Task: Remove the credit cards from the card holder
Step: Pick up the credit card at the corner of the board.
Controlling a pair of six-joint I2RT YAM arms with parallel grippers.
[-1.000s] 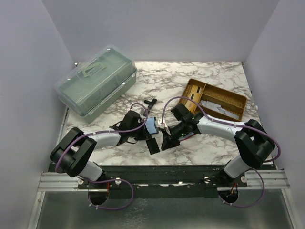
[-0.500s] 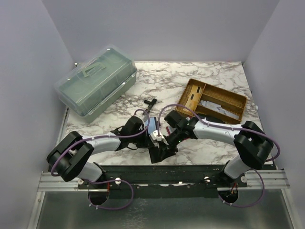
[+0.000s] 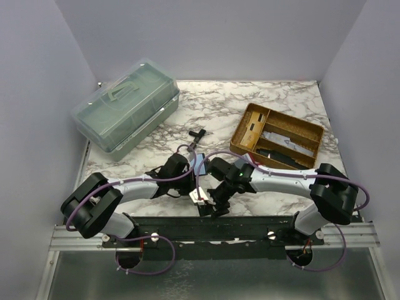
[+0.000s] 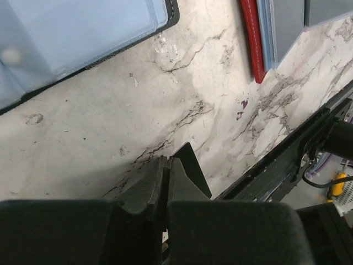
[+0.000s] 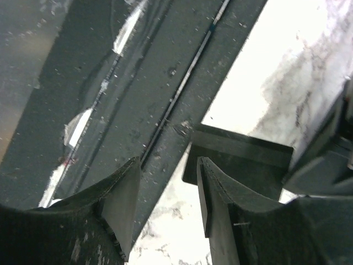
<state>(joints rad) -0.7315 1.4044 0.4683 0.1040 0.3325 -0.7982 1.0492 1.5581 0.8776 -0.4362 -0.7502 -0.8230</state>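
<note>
Seen from above, both arms bend inward and meet low at the near middle of the marble table [image 3: 275,94]. The left gripper [image 3: 188,181] points right, and a light blue credit card [image 3: 199,164] shows just beyond its wrist. The right gripper [image 3: 211,205] hangs at the table's near edge. From this height neither gripper's finger gap can be judged. A green toolbox [image 3: 125,103] sits far left and a wooden tray [image 3: 278,132] far right, both well apart from the arms.

In the left wrist view, the left gripper's fingers [image 4: 151,182] are pressed together with a thin black card between them, just over bare marble. Beyond them at upper left lies the card holder [image 4: 171,14], black-edged, with the light blue card under its clear sleeve. At upper right a red cover [image 4: 251,38] lies on the table, with grey-blue cards [image 4: 284,22] just beside it.

In the right wrist view, the right gripper's fingers [image 5: 215,193] stand partly apart and hold nothing. They hang over the table's near edge and the dark rail [image 5: 138,83]. A flat black card is held by the left gripper over the marble just past the right-hand finger.
</note>
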